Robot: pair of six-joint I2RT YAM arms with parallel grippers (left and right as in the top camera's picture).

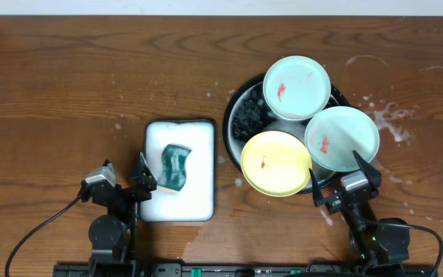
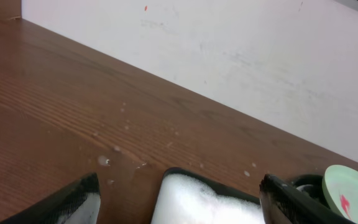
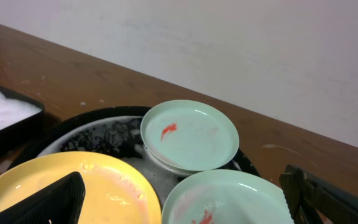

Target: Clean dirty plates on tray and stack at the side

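While both arms are crouching low at the near edge of the table, the left gripper [image 1: 124, 173] is hovering over the near left corner of the white sponge tray [image 1: 179, 121], its jaws standing wide and holding nothing. A green sponge [image 1: 174, 166] is lying in the foam there. Further right, the black tray [image 1: 231, 123] is carrying all three dirty plates. The yellow plate [image 1: 275, 163] is sitting at its near rim, with the far mint plate [image 1: 296, 86] behind it and the right mint plate [image 1: 343, 137] beside it, each showing red smears. The right gripper [image 1: 338, 175] is hanging wide open and empty at the near edges of the yellow and right-hand plates.
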